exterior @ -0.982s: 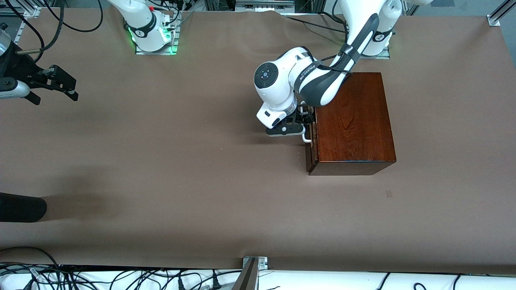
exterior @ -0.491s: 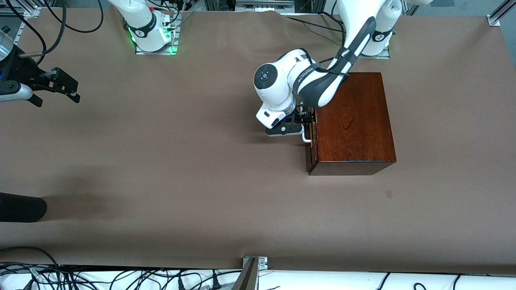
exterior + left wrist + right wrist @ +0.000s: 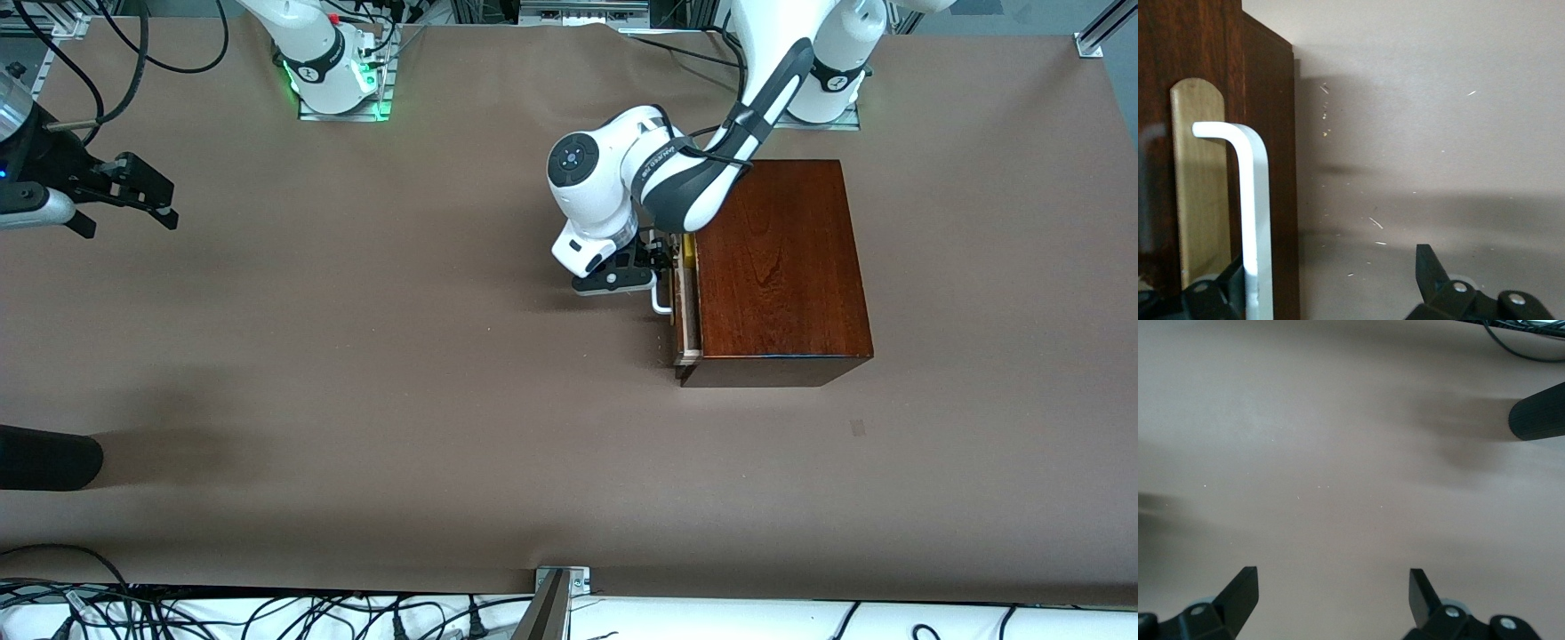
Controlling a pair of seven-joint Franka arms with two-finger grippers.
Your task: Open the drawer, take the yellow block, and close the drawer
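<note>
Item 1 – wooden box [image 3: 778,267]: glossy reddish-brown, sitting on the table [image 3: 400,400] toward the left arm's end, near that arm's base

Item 2 – drawer [image 3: 683,320]: standing slightly open; a narrow strip of pale interior is showing between the dark front and the box body in the front view. Its white bar handle [image 3: 1253,220] is running along the front, over a pale wood plate

Item 3 – yellow block [image 3: 685,252]: only a thin yellow sliver is peeking out in the drawer gap, just under the left arm's wrist; most of it is hidden inside, so exact pose can't be judged

Item 4 – left gripper [image 3: 653,267]: sitting at the drawer front, fingers straddling the handle. In the left wrist view one finger [image 3: 1431,270] is standing well apart from the bar and the other is partly tucked beside it, so the jaws are reading as spread wide, hooked around the handle, not clamped on it

Item 5 – right gripper [image 3: 133,191]: hanging over bare table at the right arm's end, well apart from the box; jaws spread wide, nothing between them per the right wrist view. Arm is waiting

Progress, est.: step 1 (open drawer) is underway, approx. a small fraction done; the gap looks too narrow yet for a gripper to reach in. Remaining: finish the pull, take the block out, push the drawer shut. Grab and close are not yet begun
</note>
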